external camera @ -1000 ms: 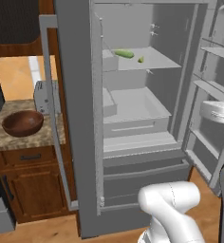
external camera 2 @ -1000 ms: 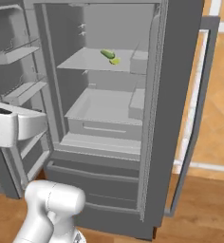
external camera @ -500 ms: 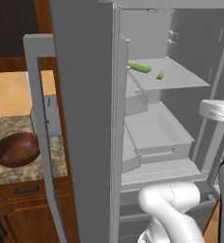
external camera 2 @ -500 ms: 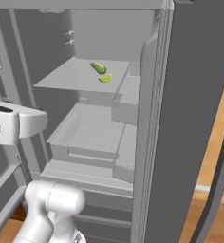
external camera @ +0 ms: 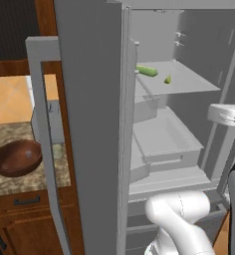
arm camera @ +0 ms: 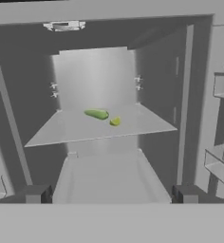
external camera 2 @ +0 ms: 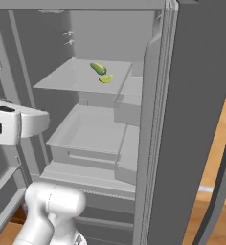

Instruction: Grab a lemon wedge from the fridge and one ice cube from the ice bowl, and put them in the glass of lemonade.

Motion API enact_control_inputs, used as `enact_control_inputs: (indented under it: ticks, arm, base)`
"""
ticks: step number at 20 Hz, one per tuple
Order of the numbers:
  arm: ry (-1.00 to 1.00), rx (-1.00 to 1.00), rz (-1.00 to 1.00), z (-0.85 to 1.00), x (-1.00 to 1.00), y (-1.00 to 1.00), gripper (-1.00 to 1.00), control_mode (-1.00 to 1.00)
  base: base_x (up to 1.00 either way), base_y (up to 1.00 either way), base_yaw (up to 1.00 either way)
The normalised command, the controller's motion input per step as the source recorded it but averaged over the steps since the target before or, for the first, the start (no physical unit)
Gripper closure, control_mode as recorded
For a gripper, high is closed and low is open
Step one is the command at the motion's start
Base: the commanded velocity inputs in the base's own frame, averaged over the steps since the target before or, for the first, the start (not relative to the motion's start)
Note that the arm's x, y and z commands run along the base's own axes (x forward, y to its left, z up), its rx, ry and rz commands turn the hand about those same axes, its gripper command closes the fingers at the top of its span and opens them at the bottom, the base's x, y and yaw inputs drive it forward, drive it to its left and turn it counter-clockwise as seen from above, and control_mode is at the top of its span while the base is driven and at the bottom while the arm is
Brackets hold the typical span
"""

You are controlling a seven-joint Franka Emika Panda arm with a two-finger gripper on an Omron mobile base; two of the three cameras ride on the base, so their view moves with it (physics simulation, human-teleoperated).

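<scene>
Grey steel framed the open fridge (external camera 2: 191,119), and on its upper glass shelf (arm camera: 61,130) lay 2 things: 1 yellow lemon wedge (arm camera: 115,121) and, just beside it toward the back, 1 elongated green vegetable (arm camera: 97,113), perhaps a cucumber. Both sat near the middle of the shelf, well in from its front edge. The gripper (arm camera: 111,194) stood outside the cabinet, facing that shelf, its 2 dark finger tips fully spread and holding nothing.

The step in hand appeared to be the reach for the wedge, with nothing of the task delivered. To do it well, the hand should probably rise to shelf height and go straight in between the door edges, keeping clear of the shelf's front lip. The jaws should straddle the wedge alone, approaching from its free side so the green vegetable was not nudged or caught. The wedge was small and low, so the tips would likely need to come down almost to the glass before closing.

On the granite worktop (external camera: 20,182) left of the fridge sat 1 ice bowl (external camera: 17,157), near its front edge. The glass of lemonade (external camera: 57,150) looked to stand just beside the bowl, partly hidden by the fridge door.
</scene>
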Motion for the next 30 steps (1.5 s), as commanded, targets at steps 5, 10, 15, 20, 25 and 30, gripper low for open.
enact_control_inputs:
  ticks: [5, 10, 15, 20, 25, 30]
  arm:
    - [0.15, 0.0, 0.02, 0.15, 0.44, -0.01, -1.0, -1.0]
    - [0.12, 0.0, 0.07, 0.03, 0.38, -0.13, -1.0, -1.0]
    - [-0.03, -0.02, -0.02, -0.28, 0.32, 0.0, -1.0, -1.0]
    - [0.07, -0.03, -0.1, 0.01, 0.61, 0.0, -1.0, -1.0]
    - [0.17, 0.0, -0.12, 0.0, 0.82, 0.0, -1.0, -1.0]
    - [0.25, 0.0, -0.07, 0.02, 0.86, -0.02, -1.0, -1.0]
  base:
    - [0.0, 0.0, 0.0]
    - [0.0, 0.0, 0.0]
    - [0.0, 0.0, 0.0]
    - [0.0, 0.0, 0.0]
    - [0.0, 0.0, 0.0]
    - [0.0, 0.0, 0.0]
